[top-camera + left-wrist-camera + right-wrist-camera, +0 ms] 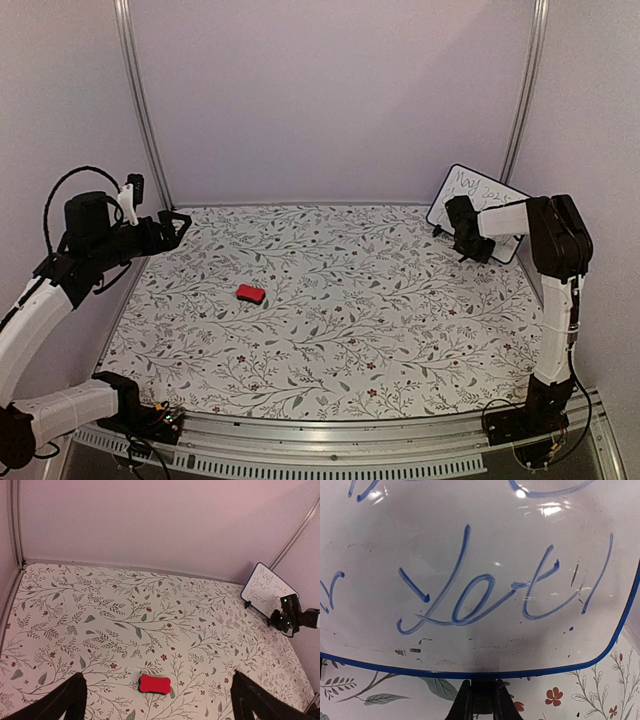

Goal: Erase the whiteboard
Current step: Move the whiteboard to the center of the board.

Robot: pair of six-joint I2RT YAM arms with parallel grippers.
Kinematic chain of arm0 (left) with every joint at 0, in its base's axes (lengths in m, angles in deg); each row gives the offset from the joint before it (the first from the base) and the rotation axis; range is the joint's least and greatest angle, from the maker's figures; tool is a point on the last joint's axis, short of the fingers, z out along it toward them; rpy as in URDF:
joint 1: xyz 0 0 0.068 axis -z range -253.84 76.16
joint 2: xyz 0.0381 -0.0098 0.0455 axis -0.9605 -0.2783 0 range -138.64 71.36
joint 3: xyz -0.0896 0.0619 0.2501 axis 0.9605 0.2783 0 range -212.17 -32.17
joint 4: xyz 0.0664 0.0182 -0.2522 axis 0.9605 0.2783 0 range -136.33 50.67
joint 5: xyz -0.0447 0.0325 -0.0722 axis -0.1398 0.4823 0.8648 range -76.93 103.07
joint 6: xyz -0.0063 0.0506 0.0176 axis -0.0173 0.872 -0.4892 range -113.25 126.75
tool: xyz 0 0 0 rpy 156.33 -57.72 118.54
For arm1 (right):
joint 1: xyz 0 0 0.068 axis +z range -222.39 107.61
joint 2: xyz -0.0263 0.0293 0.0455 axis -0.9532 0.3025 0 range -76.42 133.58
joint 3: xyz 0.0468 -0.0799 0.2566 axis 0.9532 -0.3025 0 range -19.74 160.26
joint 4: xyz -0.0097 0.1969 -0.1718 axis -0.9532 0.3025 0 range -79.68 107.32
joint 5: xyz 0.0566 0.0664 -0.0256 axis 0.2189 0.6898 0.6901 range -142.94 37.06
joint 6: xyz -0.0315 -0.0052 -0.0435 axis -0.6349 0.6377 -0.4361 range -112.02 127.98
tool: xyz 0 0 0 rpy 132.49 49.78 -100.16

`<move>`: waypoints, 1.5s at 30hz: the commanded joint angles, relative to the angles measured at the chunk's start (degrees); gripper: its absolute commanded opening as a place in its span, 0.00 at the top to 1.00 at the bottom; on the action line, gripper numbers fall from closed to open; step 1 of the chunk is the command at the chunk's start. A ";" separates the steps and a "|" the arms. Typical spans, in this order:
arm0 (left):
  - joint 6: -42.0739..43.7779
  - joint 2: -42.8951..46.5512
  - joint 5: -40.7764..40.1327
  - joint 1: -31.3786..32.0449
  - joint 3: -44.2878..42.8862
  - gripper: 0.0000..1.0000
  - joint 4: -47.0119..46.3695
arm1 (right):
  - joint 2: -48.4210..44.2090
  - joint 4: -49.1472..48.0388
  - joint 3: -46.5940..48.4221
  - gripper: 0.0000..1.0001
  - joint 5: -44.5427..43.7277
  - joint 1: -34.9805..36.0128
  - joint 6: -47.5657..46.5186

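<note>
The whiteboard (485, 200) leans at the far right of the table, with blue handwriting on it. It fills the right wrist view (480, 555), and it also shows in the left wrist view (267, 587). My right gripper (468, 240) is at the board's lower edge. Its fingers (462, 700) stand close together on a small black foot (483, 697) just under the blue frame. My left gripper (175, 225) is open and empty, held high at the far left. The red eraser (250, 293) lies on the table, between its fingers in its own view (154, 684).
The table has a floral cloth (340, 330). Plain walls and metal posts (140, 100) close in the back and sides. The back right corner is directly behind the whiteboard.
</note>
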 commanded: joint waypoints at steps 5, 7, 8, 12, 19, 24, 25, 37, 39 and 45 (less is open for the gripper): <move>-0.10 0.22 0.77 -0.62 0.37 0.00 -1.18 | -3.73 -4.94 -5.83 1.00 1.01 0.50 -2.83; -0.12 0.31 0.83 -0.67 0.37 0.00 -1.25 | -4.22 -5.25 -6.55 1.00 0.98 0.95 -2.97; -0.18 0.33 0.91 -0.66 0.37 0.00 -1.27 | -4.39 -5.41 -6.88 1.00 0.83 1.24 -3.16; -0.18 0.46 1.06 -0.62 0.37 0.00 -1.26 | -5.41 -7.30 -9.38 1.00 0.95 3.36 -4.44; -0.09 0.58 0.62 -0.63 0.37 0.00 -1.25 | -7.93 -12.09 -13.00 1.00 4.19 7.31 -9.52; 0.01 0.70 0.26 -0.65 0.46 0.00 -1.22 | -8.59 -14.66 -14.60 1.00 4.07 10.64 -13.05; 0.05 0.64 0.26 -0.70 0.46 0.00 -1.18 | -8.78 -15.47 -15.19 1.00 4.42 11.14 -13.48; -0.09 0.08 0.01 -0.62 0.46 0.00 -1.18 | -9.21 -25.40 -19.89 1.00 11.72 14.74 -21.08; -0.01 -0.02 -0.09 -0.63 0.46 0.00 -1.18 | -9.50 -26.78 -20.45 1.00 13.74 14.78 -22.53; -0.03 -0.32 -0.11 -0.61 0.46 0.00 -1.17 | -9.40 -28.41 -20.30 1.00 16.88 15.26 -25.03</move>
